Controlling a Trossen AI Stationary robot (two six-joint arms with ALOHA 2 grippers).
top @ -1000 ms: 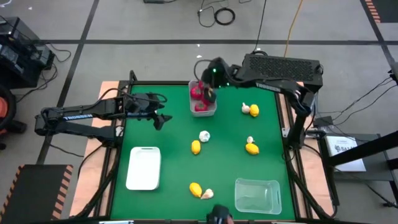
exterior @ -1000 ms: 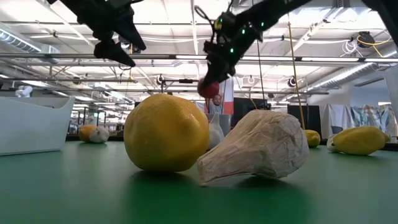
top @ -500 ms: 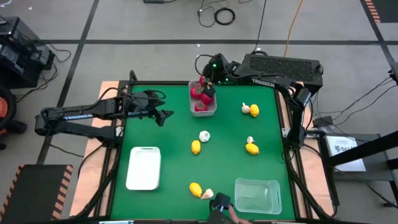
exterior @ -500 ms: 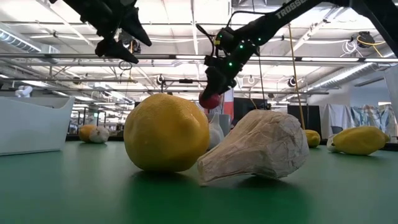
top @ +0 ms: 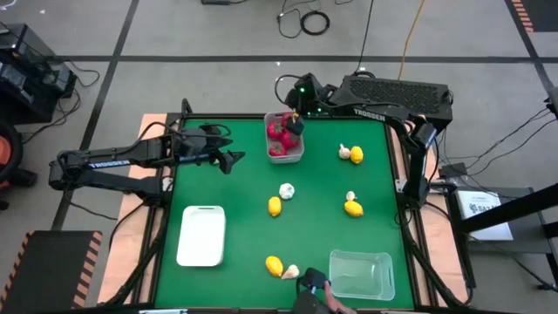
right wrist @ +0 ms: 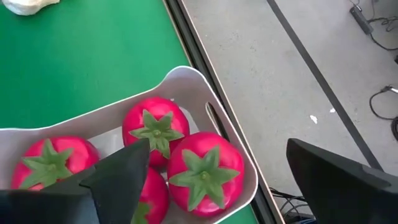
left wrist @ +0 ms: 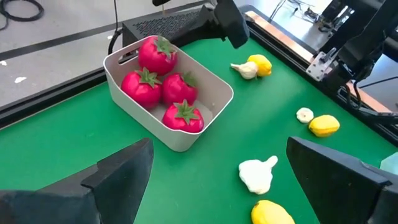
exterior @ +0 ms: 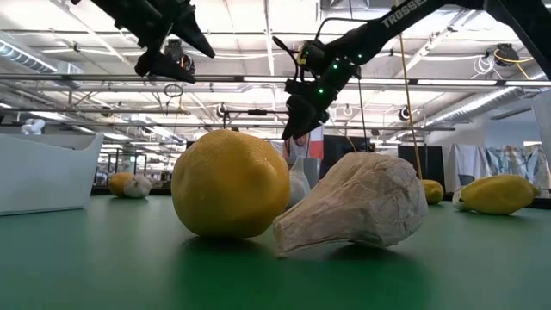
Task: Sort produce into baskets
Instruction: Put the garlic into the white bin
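The deep grey-white bin (top: 285, 148) stands at the table's far middle and holds several red round pieces with green tops (left wrist: 163, 87). My right gripper (top: 295, 125) hangs open and empty just above the bin's far end; its wrist view looks down on the red pieces (right wrist: 205, 168). My left gripper (top: 229, 160) is open and empty in the air, left of the bin. Lemons (top: 275, 206) and garlic bulbs (top: 286, 190) lie on the green table. The shallow white tray (top: 201, 235) stands near left and the clear tub (top: 361, 274) near right.
A lemon and garlic pair (top: 351, 153) lies right of the bin, a second pair (top: 353, 207) lies mid-right, and a third (top: 280, 268) lies near the front edge, close to the low camera (exterior: 231, 183). A person's hand with a dark object (top: 316, 290) shows at the near edge.
My right gripper has gone a little toward the far edge over the bin and let go of a red piece. The piece hung below its fingers before and now lies in the bin with the others.
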